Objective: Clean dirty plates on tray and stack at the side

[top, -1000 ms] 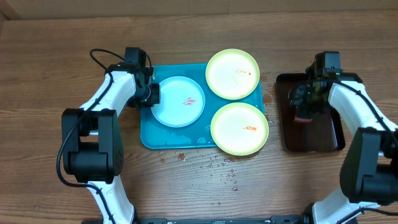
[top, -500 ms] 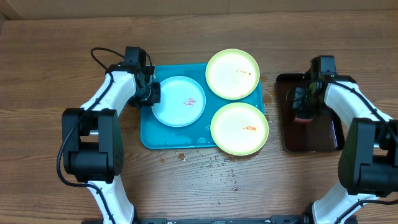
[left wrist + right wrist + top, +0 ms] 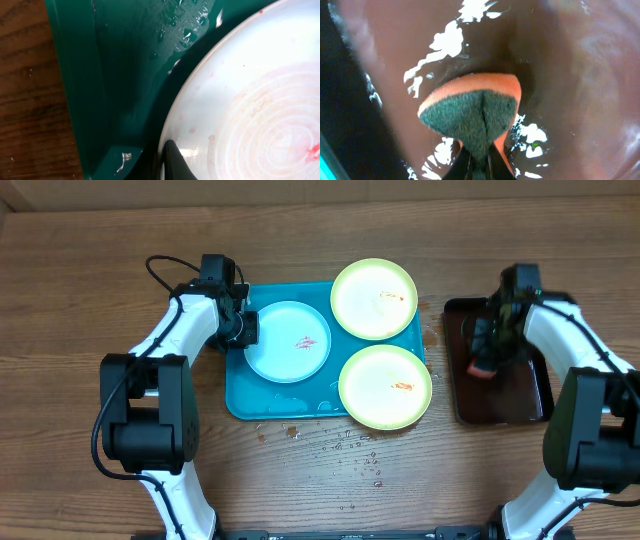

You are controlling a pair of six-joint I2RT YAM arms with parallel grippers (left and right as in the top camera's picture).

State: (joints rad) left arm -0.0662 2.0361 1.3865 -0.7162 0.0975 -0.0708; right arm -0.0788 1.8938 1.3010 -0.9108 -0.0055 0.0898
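Observation:
The turquoise tray (image 3: pixel 240 402) holds three dirty plates: a light blue plate (image 3: pixel 288 342) at its left and two yellow-green plates, one at the back right (image 3: pixel 374 299) and one at the front right (image 3: pixel 385 386), each with red-orange smears. My left gripper (image 3: pixel 244 332) is at the blue plate's left rim. In the left wrist view one finger (image 3: pixel 167 160) lies on the plate (image 3: pixel 250 110) and pinches its rim over the wet tray (image 3: pixel 125 60). My right gripper (image 3: pixel 487 358) is shut on an orange-and-green sponge (image 3: pixel 470 112), over the dark tray.
A narrow dark brown tray (image 3: pixel 520 405) with water in it (image 3: pixel 570 75) stands right of the turquoise tray. Water drops lie on the wooden table (image 3: pixel 350 450) in front of the turquoise tray.
My right gripper with the sponge has shifted slightly toward the front within the dark tray. The left arm and the plates have not moved.

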